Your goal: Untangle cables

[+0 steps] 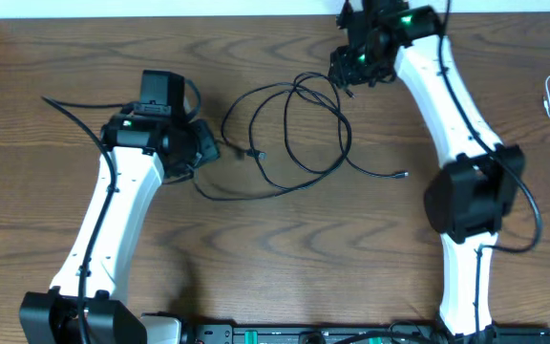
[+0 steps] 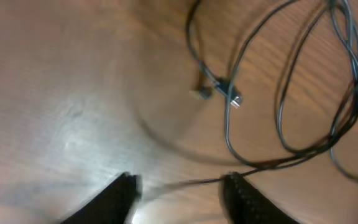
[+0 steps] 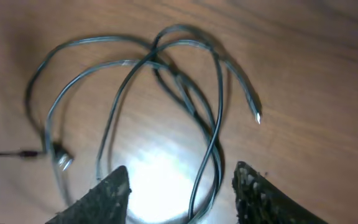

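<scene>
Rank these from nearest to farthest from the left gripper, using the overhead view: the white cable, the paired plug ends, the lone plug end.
1. the paired plug ends, just to the right of the left gripper
2. the lone plug end, right of centre
3. the white cable, at the far right edge of the view

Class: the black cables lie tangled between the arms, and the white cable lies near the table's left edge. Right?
No: the overhead view shows the white cable near the right edge of the table. The black cables are as stated.
</scene>
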Motion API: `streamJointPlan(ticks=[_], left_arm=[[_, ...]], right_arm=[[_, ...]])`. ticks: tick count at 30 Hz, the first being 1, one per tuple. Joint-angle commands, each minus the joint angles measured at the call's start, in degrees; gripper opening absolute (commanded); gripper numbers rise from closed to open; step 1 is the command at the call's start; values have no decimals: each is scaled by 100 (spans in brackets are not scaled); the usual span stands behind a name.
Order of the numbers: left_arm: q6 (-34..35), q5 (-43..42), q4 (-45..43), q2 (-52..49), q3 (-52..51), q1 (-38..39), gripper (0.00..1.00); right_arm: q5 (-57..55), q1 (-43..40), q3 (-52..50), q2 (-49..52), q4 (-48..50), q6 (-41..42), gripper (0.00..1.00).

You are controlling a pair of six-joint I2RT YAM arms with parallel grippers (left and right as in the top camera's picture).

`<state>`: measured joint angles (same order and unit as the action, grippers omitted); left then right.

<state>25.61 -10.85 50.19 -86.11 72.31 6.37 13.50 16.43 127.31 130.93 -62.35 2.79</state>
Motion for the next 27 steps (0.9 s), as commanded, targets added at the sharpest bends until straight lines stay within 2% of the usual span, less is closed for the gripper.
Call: streamJointPlan(ticks=[1, 7, 18, 24, 27], left_arm=[[52, -24, -205, 4, -26, 144, 59], [468, -2, -931, 2, -26, 380, 63], [568, 144, -1834, -225, -26, 664, 63], [776, 120, -2068, -542, -26, 695, 63], [817, 98, -2124, -647, -26, 697, 61]], right_arm=[[-31, 17, -31, 289, 289, -306, 49], [-59, 17, -31, 855, 623, -393, 48], [-317, 17, -31, 1451, 920, -369, 43], [-444, 17, -33, 1692, 944, -367, 35], [-439, 17, -35, 1753, 942, -367, 26]])
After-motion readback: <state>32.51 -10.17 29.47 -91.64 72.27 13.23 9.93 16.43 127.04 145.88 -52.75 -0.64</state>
